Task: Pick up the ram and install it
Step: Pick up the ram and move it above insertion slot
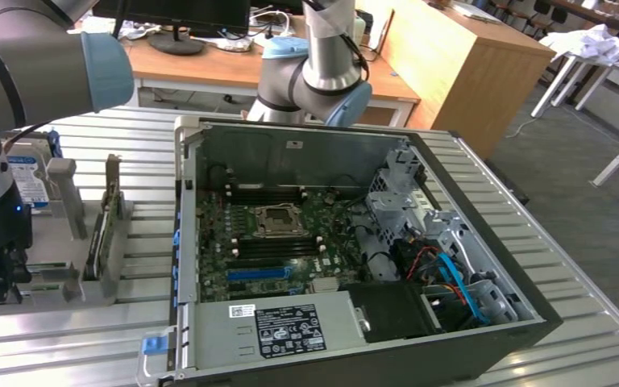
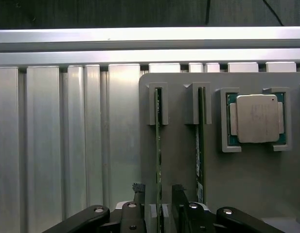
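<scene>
Well, the gripper [image 2: 158,190] is down over the grey holder [image 2: 179,160] on the table [image 2: 67,145], well apart from the open case [image 1: 482,242]. Its jaws stand wide, one on each side of the ram [image 2: 158,145], which sits on edge in a slot of the holder. Nothing is gripped yet; I can't tell whether either finger touches the board.

From where I stand, the trouble looks likely to start with the squeeze. The ram doesn't look quite centred between the fingers [image 2: 138,190], so one pad may meet it first and tip it against the slot wall. It could then bind or bend as it is lifted.

The jaws also sit near one end of the ram, not its middle. Held that way, it may swing or droop once it is free of the holder.

A second stick [image 2: 200,145] stands just beside it, close to the other finger, and a knock could jostle it. The CPU [image 2: 256,118] lies farther along the holder and looks out of harm's way.

A crooked grip would matter most at the motherboard [image 1: 277,242]. Its slots are narrow, and a tilted ram may miss the slot or seat only at one end.
</scene>
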Available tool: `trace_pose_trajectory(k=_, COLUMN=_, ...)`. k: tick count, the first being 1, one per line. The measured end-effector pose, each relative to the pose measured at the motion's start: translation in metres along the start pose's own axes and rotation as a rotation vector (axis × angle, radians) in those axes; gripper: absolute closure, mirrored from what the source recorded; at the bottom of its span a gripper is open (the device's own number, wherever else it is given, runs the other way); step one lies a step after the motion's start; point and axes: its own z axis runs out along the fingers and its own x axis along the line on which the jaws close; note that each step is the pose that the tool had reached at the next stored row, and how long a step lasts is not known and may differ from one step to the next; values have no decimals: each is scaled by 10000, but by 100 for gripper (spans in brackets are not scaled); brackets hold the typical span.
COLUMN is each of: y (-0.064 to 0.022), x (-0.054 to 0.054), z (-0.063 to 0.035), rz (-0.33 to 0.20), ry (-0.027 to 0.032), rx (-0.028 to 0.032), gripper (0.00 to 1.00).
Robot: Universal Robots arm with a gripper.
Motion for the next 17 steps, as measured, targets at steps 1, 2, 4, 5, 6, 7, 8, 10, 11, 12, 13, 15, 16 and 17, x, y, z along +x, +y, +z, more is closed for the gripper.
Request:
trace_pose_trajectory(k=1, y=1, x=0, z=-1, rz=1, ry=1, rx=-1, gripper=64)
trace_pose_trajectory(k=2, y=1, x=-1, z=0, rz=2, ry=0, rx=-1, gripper=64)
trace_pose_trajectory(k=4, y=1, x=-1, z=0, rz=2, ry=0, rx=0, gripper=64)
trace_pose_trajectory(k=5, y=1, x=-1, z=0, rz=2, ry=0, rx=1, gripper=64)
trace_pose_trajectory(k=6, y=1, x=-2, z=0, rz=3, ry=0, rx=0, gripper=66)
trace_pose_trajectory(k=7, y=1, x=-1, z=0, rz=3, ry=0, rx=0, gripper=66)
trace_pose_trajectory(k=8, y=1, x=-1, z=0, rz=2, ry=0, rx=0, gripper=73)
trace_pose_trajectory(k=10, y=1, x=-1, z=0, rz=2, ry=0, rx=0, gripper=73)
trace_pose_trajectory(k=11, y=1, x=-1, z=0, rz=2, ry=0, rx=1, gripper=73)
trace_pose_trajectory(k=12, y=1, x=-1, z=0, rz=2, ry=0, rx=0, gripper=73)
trace_pose_trajectory(k=13, y=1, x=-2, z=0, rz=2, ry=0, rx=1, gripper=73)
trace_pose_trajectory(k=15, y=0, x=-2, z=1, rz=2, ry=-1, rx=1, gripper=73)
trace_pose_trajectory(k=16, y=0, x=-2, z=0, rz=2, ry=0, rx=1, gripper=73)
trace_pose_trajectory(k=17, y=0, x=-2, z=0, rz=2, ry=0, rx=0, gripper=73)
